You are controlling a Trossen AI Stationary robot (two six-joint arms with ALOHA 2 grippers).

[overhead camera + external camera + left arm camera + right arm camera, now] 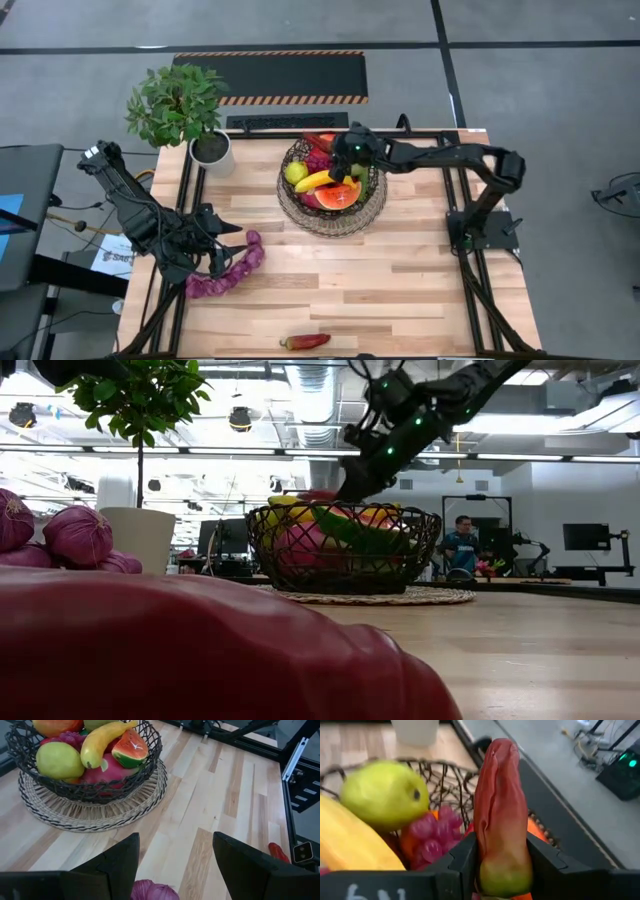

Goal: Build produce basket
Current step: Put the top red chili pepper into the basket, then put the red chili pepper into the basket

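Pinched between the right gripper's (pixel 502 865) fingers over the dark wire-mesh basket (pixel 370 205), a long red toy pepper (pixel 501 805), seemingly light, smooth and slippery, is held near its greenish end, while the left gripper (pixel 175 865) hangs spread above the purple string of bulbs (pixel 232 268) on the worktop (pixel 400 290).

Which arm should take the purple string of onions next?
Left, probably. The left gripper hangs with jaws part open above the purple string. The right gripper is over the basket, jaws shut on a red pepper.
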